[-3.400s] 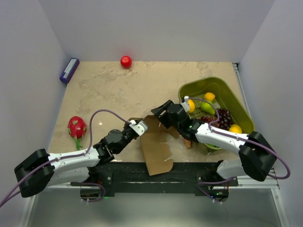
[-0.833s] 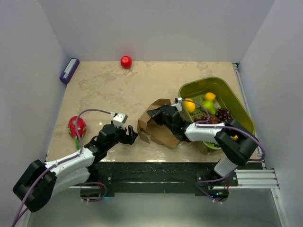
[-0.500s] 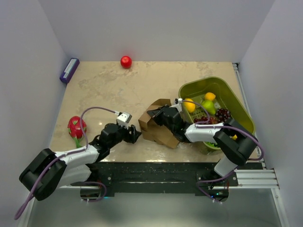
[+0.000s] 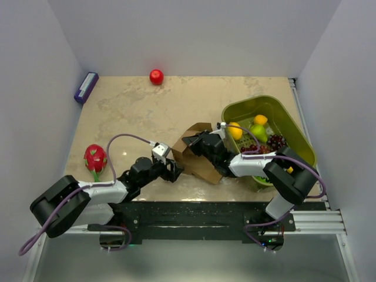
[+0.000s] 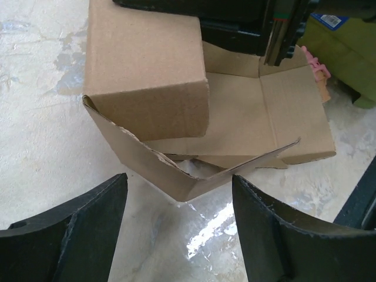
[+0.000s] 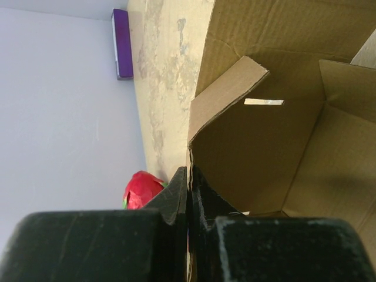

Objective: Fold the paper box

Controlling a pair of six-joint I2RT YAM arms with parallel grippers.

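Note:
The paper box [image 4: 200, 166] is brown cardboard, partly folded, standing near the table's front edge just left of the green basket. My right gripper [image 4: 191, 143] is shut on one upright wall of it. In the right wrist view the fingertips [image 6: 189, 173] pinch that wall's edge, with the box's open inside [image 6: 264, 147] to their right. My left gripper [image 4: 175, 170] is open and low at the box's left front. In the left wrist view its fingers [image 5: 64, 235] flank a protruding cardboard corner [image 5: 188, 197] without touching it. A closed panel [image 5: 147, 64] shows behind.
The green basket [image 4: 267, 98] with several fruits stands right of the box. A dragon fruit [image 4: 95, 157] lies at the left front, a red apple [image 4: 156, 76] at the back and a purple block [image 4: 86, 87] at the back left. The walls stand close on three sides.
The partly folded box has been turned and lowered. Over the last second my left gripper has slid right to the box's corner. The right gripper kept its grip.

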